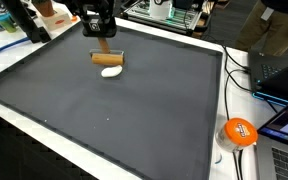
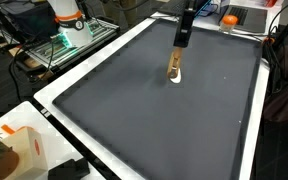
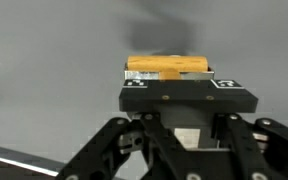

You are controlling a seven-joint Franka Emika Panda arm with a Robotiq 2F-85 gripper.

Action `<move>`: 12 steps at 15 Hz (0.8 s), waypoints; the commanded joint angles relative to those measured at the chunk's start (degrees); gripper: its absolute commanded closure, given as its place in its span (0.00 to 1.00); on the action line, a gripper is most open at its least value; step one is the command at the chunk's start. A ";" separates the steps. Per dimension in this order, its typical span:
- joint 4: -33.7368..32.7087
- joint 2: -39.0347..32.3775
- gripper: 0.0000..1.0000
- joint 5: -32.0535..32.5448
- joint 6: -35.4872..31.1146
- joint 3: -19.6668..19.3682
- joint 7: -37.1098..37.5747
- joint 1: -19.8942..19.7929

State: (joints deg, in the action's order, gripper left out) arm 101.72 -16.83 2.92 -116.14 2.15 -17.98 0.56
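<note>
In an exterior view the arm comes down from the top edge, its wrist pointing straight down, and the gripper (image 1: 105,48) is closed on the handle of a wooden roller (image 1: 107,57) that lies level across the jaws. The roller hangs low over the far part of the dark mat (image 1: 104,110), at about 11 o'clock from the mat's middle. A white lump (image 1: 111,70) lies on the mat right under the roller, at its 6 o'clock; whether the two touch cannot be told here. Well apart, at 4 o'clock off the mat, a clear jar with an orange lid (image 1: 239,131) sits on the white table edge (image 1: 216,120), with a laptop (image 1: 284,72) beyond it at 2 o'clock. Nothing stands between the arm and the mat. In an exterior view from another side the arm again hangs upright, and the gripper (image 2: 175,55) shows the wooden roller (image 2: 174,66) end-on, so it looks tall and narrow, with the white lump (image 2: 177,79) at its foot. A cardboard box (image 2: 24,150) stands off the mat (image 2: 134,120) at 8 o'clock. The wrist view alone shows the grip close up: the gripper (image 3: 172,76) has both jaws pressed on the handle of the wooden roller (image 3: 169,65), which runs from 9 to 3 o'clock over the grey mat (image 3: 44,50); the lump is hidden.
</note>
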 commanded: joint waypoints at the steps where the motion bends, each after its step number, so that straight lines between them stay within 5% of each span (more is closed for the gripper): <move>1: 3.48 1.21 0.78 1.54 -3.60 0.88 -4.29 -0.14; 12: 8.23 0.19 0.78 4.45 -10.83 2.34 -7.74 0.30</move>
State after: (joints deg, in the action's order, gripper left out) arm 107.17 -16.84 6.01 -123.84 4.56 -25.31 0.83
